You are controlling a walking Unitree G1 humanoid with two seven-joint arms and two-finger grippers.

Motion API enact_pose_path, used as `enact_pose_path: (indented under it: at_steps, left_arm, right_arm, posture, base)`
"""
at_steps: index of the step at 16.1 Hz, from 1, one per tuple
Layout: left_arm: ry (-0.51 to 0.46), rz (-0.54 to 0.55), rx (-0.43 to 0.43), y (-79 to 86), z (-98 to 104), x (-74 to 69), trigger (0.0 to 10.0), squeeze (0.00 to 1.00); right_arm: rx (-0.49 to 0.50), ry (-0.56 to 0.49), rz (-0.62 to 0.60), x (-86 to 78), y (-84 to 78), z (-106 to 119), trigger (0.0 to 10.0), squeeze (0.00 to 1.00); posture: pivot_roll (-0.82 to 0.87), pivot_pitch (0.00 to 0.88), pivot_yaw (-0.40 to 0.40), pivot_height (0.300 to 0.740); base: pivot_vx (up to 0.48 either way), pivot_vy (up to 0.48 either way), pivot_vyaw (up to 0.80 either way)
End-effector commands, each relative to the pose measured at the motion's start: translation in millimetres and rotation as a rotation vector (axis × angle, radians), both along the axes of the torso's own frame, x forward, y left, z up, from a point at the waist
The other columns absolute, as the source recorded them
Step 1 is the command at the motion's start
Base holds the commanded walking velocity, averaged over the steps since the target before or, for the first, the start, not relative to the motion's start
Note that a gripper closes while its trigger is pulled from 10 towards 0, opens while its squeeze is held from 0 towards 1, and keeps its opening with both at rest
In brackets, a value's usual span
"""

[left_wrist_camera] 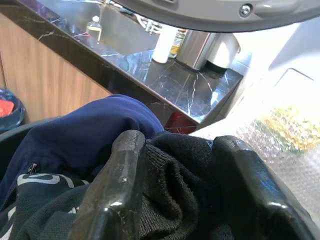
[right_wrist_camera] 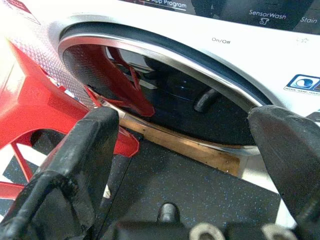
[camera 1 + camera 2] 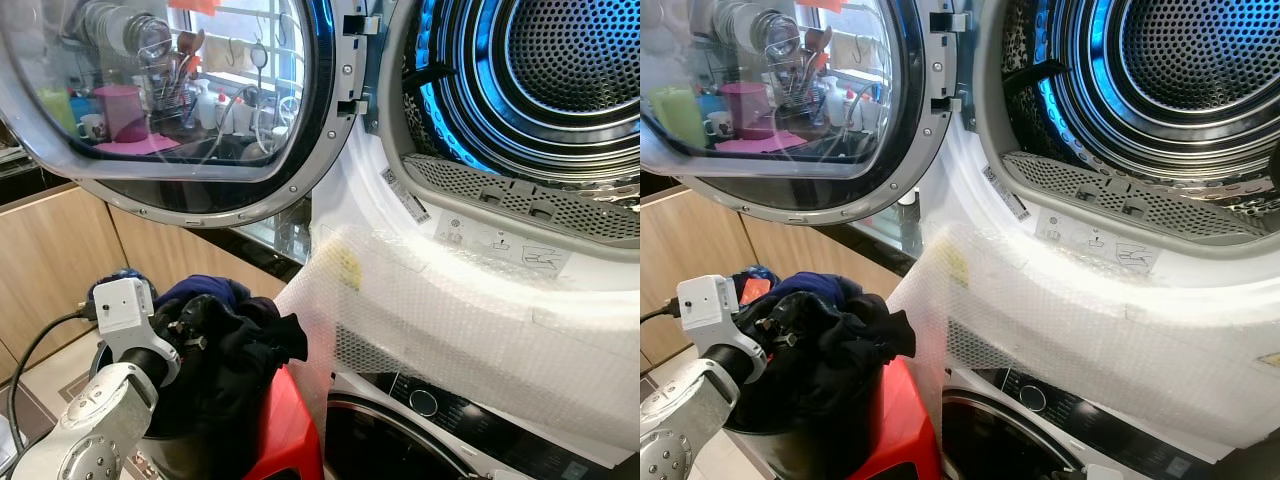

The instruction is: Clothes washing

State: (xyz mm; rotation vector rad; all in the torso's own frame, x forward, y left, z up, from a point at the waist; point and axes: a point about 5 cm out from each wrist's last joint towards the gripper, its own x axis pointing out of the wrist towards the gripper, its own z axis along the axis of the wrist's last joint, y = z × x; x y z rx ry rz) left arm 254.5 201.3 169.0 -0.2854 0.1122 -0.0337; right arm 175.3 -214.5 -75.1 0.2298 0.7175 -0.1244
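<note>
A: Entry 1, the left hand (image 1: 175,200). Where is it?

B: Down in the heap of clothes (image 3: 225,345) at lower left of the head views. Its 2 black fingers (image 1: 117,195) are pinching a fold of black knit fabric (image 1: 175,185); cloth fills the gap between them.

A: And the clothes themselves?

B: Piled in a dark bucket (image 3: 190,445), which stands just beside a red plastic stool (image 3: 290,430). A navy garment (image 1: 85,137) lies under and behind the black one. The pile sits well below the open drum.

A: Entry 2, the machines.

B: 2 stacked. The upper one has its round door (image 3: 190,110) swung wide to the left; the glass shows kitchen items through it or mirrored in it, I cannot tell which. The drum (image 3: 560,70) is perforated steel, lit blue. A lint grille (image 3: 520,195) runs along the lower rim of the opening. Bubble wrap (image 3: 450,320) covers the front panel below it.

A: The lower machine?

B: Door (image 2: 165,95) closed, with a chrome ring around dark glass. The panel above it reads "On/Off".

A: Entry 3, the right hand (image 2: 195,145)?

B: Low, facing that lower door, fingers spread wide with nothing between them. The red stool's legs are beside it, over a dark speckled floor mat (image 2: 200,190).

A: Anything behind the left hand?

B: A black marble worktop (image 1: 165,85) with bottles at its back edge, wood cabinet fronts (image 1: 50,80) below.
</note>
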Motion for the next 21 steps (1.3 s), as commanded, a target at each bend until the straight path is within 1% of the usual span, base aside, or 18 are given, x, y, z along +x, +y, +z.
enact_pose_path:
  at_steps: [1, 4, 7, 10, 15, 21]
  left_arm:
    - [-0.031, -0.020, 0.036, -2.2, 5, -2.1, 10.0, 1.00]
    - [-0.005, -0.017, 0.066, -2.4, 0, -2.1, 10.0, 1.00]
    - [0.017, -0.022, 0.046, -1.7, -5, -1.6, 10.0, 1.00]
    - [0.039, -0.043, 0.087, -1.4, -9, -1.2, 10.0, 1.00]
    - [0.060, -0.064, 0.099, 0.9, -13, 1.5, 10.0, 1.00]
    - [0.094, -0.079, 0.089, 5.4, -17, 5.4, 10.0, 1.00]
  right_arm:
    - [-0.007, -0.017, -0.009, 3.9, -2.4, 3, 10.0, 0.00]
    - [-0.007, -0.018, -0.008, 4.7, -2.4, 3, 10.0, 0.00]
    - [-0.007, -0.019, -0.006, 5.3, -2.1, 3, 10.0, 0.00]
    - [-0.007, -0.019, -0.006, 5.6, -2.1, 3, 10.0, 0.00]
    - [-0.006, -0.019, -0.006, 6.5, -1.8, 4, 10.0, 0.00]
    - [-0.007, -0.021, -0.005, 7.5, -1.9, 4, 10.0, 0.00]
  posture:
    - [0.11, 0.000, -0.044, 0.740]
    - [0.11, 0.000, -0.045, 0.740]
    - [0.11, 0.000, -0.046, 0.740]
    - [0.11, 0.000, -0.045, 0.740]
    - [0.11, 0.000, -0.051, 0.740]
    - [0.11, 0.000, -0.052, 0.740]
  base:
    - [0.000, 0.000, 0.00]
    - [0.000, 0.000, 0.00]
    - [0.000, 0.000, 0.00]
    - [0.000, 0.000, 0.00]
    - [0.000, 0.000, 0.00]
    - [0.000, 0.000, 0.00]
